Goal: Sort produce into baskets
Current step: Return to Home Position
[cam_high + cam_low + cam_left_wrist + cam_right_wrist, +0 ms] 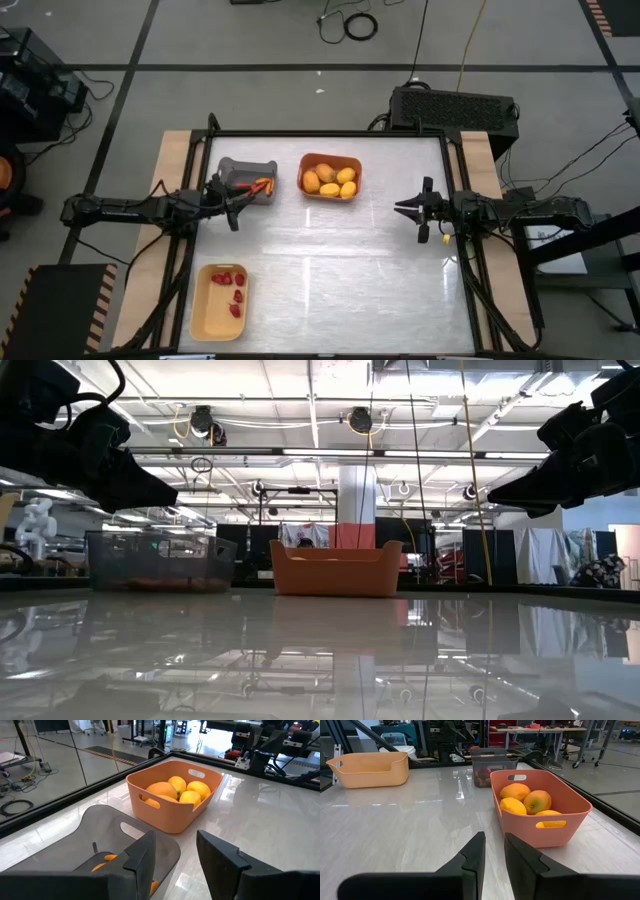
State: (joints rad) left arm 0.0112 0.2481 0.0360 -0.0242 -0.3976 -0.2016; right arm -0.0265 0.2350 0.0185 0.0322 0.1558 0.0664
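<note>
The orange basket [352, 165] at the far middle holds several yellow-orange fruits [332, 181], also seen in the left wrist view [180, 790] and the right wrist view [527, 800]. The grey basket [240, 168] to its left holds orange carrot sticks [263, 186]. The pale yellow basket [205, 318] at the near left holds a few red berries [232, 290]. My left gripper [235, 208] is open and empty, just near-side of the grey basket [100, 820]. My right gripper [403, 208] hovers empty at mid right, its fingers [472, 852] a narrow gap apart.
Bare glossy tabletop [340, 270] spreads between the baskets and the near edge. A raised black frame [330, 134] runs along the table's sides. In the low view both arms hang above the table, the left [100, 460] and the right [560, 470].
</note>
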